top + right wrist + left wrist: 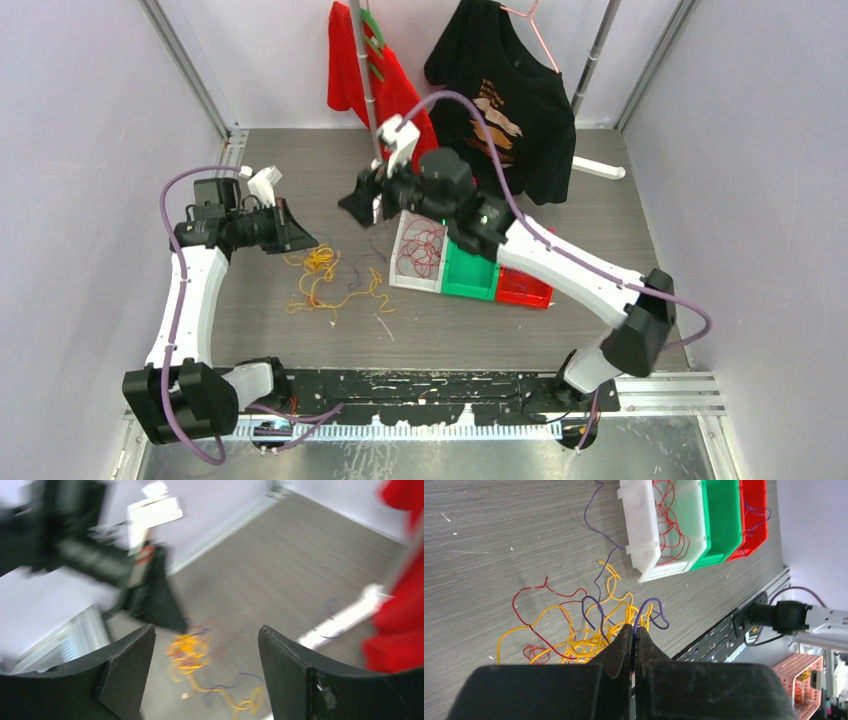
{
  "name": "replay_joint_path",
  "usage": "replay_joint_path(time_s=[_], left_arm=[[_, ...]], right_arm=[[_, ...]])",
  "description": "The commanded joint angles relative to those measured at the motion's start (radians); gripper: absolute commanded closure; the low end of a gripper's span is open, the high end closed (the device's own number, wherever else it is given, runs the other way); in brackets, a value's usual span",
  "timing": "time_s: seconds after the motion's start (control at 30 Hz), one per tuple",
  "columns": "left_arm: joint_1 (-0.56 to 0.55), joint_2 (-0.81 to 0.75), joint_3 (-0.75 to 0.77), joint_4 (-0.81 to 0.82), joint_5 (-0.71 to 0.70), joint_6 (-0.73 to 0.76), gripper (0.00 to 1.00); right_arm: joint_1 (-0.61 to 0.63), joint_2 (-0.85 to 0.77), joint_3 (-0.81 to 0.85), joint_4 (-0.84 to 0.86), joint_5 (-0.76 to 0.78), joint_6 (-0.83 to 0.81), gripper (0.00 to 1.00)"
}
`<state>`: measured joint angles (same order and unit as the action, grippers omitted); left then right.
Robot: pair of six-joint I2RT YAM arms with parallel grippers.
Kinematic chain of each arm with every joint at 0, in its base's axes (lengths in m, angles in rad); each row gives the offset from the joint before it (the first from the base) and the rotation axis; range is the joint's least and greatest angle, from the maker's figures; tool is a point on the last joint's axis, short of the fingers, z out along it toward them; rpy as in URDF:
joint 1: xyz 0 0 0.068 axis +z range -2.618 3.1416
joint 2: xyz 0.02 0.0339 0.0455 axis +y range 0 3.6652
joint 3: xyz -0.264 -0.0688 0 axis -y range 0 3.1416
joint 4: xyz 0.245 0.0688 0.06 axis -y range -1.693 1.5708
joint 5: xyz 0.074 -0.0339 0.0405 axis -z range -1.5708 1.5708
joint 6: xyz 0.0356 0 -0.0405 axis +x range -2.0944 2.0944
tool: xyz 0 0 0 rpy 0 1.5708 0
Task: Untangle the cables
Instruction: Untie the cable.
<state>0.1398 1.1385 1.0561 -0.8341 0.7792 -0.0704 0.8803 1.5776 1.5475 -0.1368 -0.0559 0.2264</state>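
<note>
On the left half of the grey wood-grain bench (300,160) lies a loose tangle of thin yellow, red and purple cables (325,275). At the tangle's far-left edge sits the left hand (634,630), its black fingers pressed together with a purple strand (649,602) pinched at their tips. The right hand (206,630) hangs above the bench just far-left of the bins, fingers spread wide with nothing between them. Right of the tangle, three plastic bins stand touching in a row. The white bin (641,535) holds coiled red wires (422,248), the green bin (724,520) sits in the middle, and a purple wire (756,515) is draped in the red bin (749,550).
</note>
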Motion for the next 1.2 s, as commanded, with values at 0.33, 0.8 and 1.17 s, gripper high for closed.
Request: replay_joint_path(time_s=[0.33, 0.8, 1.17], left_arm=[[0.007, -0.073, 0.056, 0.082, 0.100, -0.188, 1.00], [0.007, -0.082, 0.065, 0.057, 0.133, -0.212, 1.00], [0.007, -0.095, 0.085, 0.048, 0.184, -0.243, 1.00]], right_arm=[[0.157, 0.070, -0.238, 0.502, -0.198, -0.015, 0.28], [0.204, 0.193, -0.210, 0.561, -0.039, -0.107, 0.31], [0.224, 0.261, -0.238, 0.683, 0.041, -0.076, 0.60]])
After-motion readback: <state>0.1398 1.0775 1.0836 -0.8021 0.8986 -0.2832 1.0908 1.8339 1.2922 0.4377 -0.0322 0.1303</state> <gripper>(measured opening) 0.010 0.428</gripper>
